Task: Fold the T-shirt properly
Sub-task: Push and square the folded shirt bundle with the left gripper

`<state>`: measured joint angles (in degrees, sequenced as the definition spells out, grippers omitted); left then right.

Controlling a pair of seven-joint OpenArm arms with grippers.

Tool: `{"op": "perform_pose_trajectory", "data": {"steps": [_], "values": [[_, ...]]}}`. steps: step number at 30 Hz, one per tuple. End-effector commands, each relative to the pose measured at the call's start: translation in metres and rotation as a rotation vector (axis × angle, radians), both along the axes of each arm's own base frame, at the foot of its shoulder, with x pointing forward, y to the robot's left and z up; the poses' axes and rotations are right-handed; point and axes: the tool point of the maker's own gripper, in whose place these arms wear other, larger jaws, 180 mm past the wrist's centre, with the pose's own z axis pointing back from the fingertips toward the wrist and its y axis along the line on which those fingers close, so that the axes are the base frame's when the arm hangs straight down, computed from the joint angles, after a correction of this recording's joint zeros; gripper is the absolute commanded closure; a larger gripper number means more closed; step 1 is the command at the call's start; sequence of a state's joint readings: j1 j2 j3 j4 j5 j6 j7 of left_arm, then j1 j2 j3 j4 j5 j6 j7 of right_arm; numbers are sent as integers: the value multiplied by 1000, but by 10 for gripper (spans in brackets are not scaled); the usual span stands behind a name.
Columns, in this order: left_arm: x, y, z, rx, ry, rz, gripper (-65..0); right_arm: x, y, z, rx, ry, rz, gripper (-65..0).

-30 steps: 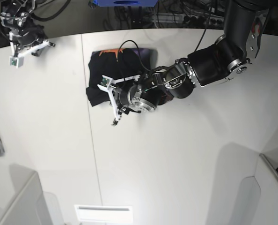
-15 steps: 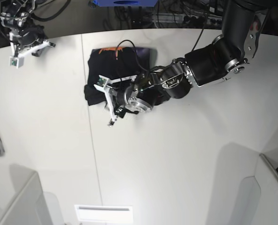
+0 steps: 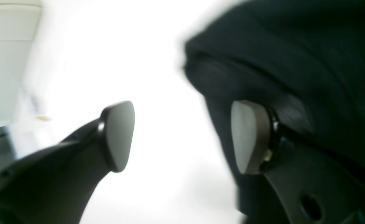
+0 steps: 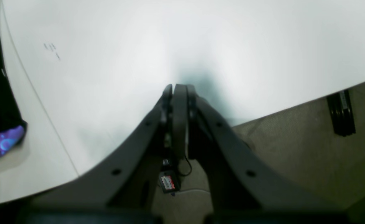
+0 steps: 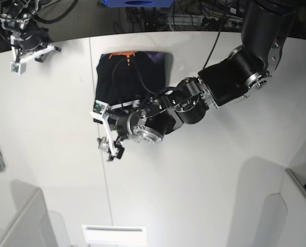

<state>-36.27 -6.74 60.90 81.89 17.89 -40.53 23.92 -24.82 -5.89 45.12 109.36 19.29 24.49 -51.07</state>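
The plain black short-sleeved cloth T-shirt (image 5: 134, 77) lies folded on the white tabletop (image 5: 194, 170), toward its far side, with orange print showing along its far edge and a purple bit at the far right corner in the base view.

The left gripper (image 5: 104, 128) is well above the near-left corner of the shirt. Its jaws stand wide apart and hold nothing. In the left wrist view (image 3: 182, 137) one grey pad (image 3: 118, 135) is over bare tabletop, while the other pad (image 3: 247, 137) is in the air above the dark, bunched edge of the T-shirt (image 3: 294, 62); the cloth shows behind that pad, not between the two. The pad does not press the fabric.

The right gripper (image 5: 27, 49) is well apart from the shirt, at the far-left edge of the tabletop. Its jaws are pressed together with nothing between them (image 4: 176, 93). A purple-printed corner of the T-shirt (image 4: 5, 138) shows at the left edge of the right wrist view.
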Motion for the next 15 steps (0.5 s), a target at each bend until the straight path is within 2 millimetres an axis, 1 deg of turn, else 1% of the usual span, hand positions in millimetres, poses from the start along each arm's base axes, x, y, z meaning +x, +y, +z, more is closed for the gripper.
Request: {"op": "perform_pose_trajectory", "data": {"steps": [1, 3, 6, 7, 9, 11, 14, 15], "values": [[11, -9, 30, -74, -43, 7, -466, 6, -5, 10, -23, -43, 1, 0], [13, -8, 49, -154, -46, 45, -464, 10, -8, 17, -47, -90, -1, 0], [10, 0, 66, -258, -35, 100, -464, 6, -11, 23, -80, -142, 1, 0], [10, 6, 70, -289, -31, 129, -464, 5, -13, 26, -92, -162, 0, 0], [12, 29, 74, -340, -22, 204, -462, 5, -17, 31, -113, -199, -5, 0], [11, 46, 86, -399, -33, 259, -462, 2, -19, 35, -131, -229, -5, 0], [0, 74, 97, -462, -52, 334, -462, 2, -20, 43, -156, -283, 9, 0], [-6, 81, 102, -474, -62, 344, -462, 4, -16, 46, -156, -304, 39, 0]]}}
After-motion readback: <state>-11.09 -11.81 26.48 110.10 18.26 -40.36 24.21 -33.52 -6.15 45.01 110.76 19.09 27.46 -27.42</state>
